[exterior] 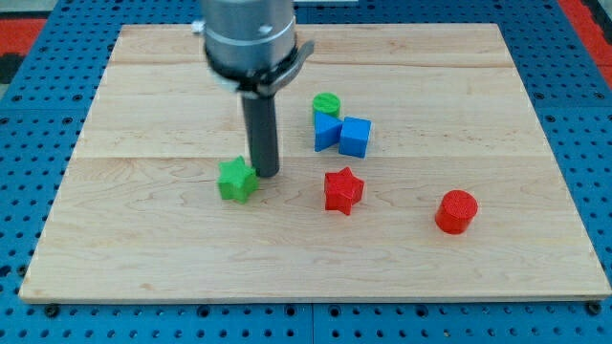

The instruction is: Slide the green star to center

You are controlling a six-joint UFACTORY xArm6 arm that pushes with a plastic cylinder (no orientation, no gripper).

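Observation:
The green star (235,180) lies on the wooden board (143,96), left of the board's middle. My tip (267,173) stands just at the star's right edge, touching or nearly touching it. The dark rod rises from there to the grey arm body at the view's top.
A red star (342,189) lies right of my tip. A green cylinder (326,103), a blue triangular block (326,132) and a blue cube (355,137) cluster above it. A red cylinder (456,211) sits at the lower right. Blue pegboard surrounds the board.

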